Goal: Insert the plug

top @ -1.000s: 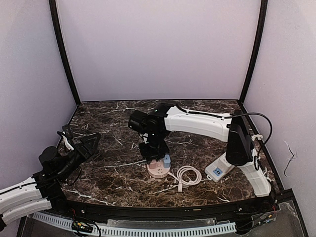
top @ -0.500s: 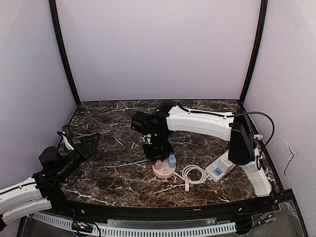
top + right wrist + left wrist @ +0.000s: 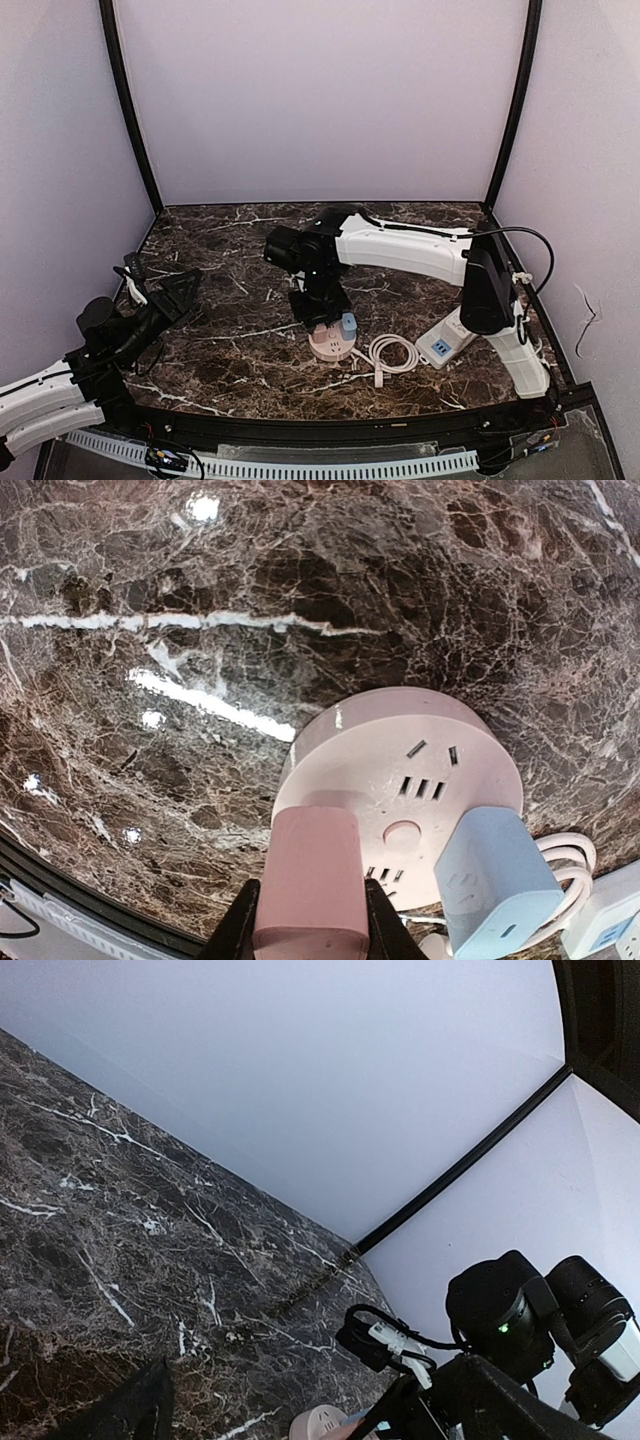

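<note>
A pink plug is clamped between my right gripper's black fingers. Its far end rests against the top face of a round pink socket hub, on the hub's left side; its prongs are hidden. A light blue plug sits in the hub's right side. From above, my right gripper points straight down over the hub at the table's middle front. At the far left, away from the hub, my left gripper stands wide open and holds nothing.
A coiled white cable lies right of the hub, and beside it a white adapter box with a blue label. The dark marble table is enclosed by pale walls with black corner posts.
The right gripper, the pink plug, the hub and the cable have shifted slightly to the right over the last second. The left arm has not moved.
</note>
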You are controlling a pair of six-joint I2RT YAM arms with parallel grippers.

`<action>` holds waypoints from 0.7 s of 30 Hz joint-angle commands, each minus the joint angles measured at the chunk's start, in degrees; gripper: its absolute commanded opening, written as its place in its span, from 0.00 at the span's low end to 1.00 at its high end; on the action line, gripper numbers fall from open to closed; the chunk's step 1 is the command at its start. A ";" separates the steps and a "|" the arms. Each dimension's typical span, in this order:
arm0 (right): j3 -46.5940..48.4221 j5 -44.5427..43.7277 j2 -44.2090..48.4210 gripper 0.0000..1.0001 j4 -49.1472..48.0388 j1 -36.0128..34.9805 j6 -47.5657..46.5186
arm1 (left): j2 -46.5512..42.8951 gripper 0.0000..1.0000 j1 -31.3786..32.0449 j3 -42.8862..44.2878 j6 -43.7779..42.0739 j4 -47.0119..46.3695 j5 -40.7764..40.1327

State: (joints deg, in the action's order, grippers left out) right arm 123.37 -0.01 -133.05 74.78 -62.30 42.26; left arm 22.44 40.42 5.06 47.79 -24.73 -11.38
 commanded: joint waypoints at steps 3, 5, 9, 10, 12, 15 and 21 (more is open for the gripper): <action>-8.83 -4.32 0.60 0.00 0.03 2.27 5.58 | -0.87 0.99 0.27 -1.02 0.30 1.61 0.18; -11.13 -3.04 1.88 0.00 -1.41 2.96 6.62 | -0.97 0.99 0.27 -0.96 0.50 1.66 0.35; -9.60 -1.05 0.90 0.00 -1.47 3.43 6.74 | -1.25 0.98 0.27 -0.93 0.64 1.93 0.43; -8.22 -0.81 0.00 0.00 -0.85 3.46 6.44 | -1.34 0.99 0.25 -0.93 0.64 2.09 0.38; -5.62 -1.21 -1.84 0.00 1.06 3.47 5.77 | -1.59 0.98 0.27 -0.93 0.64 2.25 0.28; -4.55 -2.43 -3.01 0.00 1.82 3.47 5.06 | -2.05 0.98 0.27 -0.93 0.51 2.63 -0.01; -5.48 -3.82 -4.57 0.00 2.29 3.10 2.66 | -2.24 0.99 0.27 -0.93 0.53 2.85 -0.17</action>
State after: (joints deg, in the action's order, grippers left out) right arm 120.18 1.72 -132.53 73.17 -59.86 47.44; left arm 20.58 40.40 5.06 48.42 -23.05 -11.42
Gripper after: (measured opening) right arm 0.268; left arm 0.986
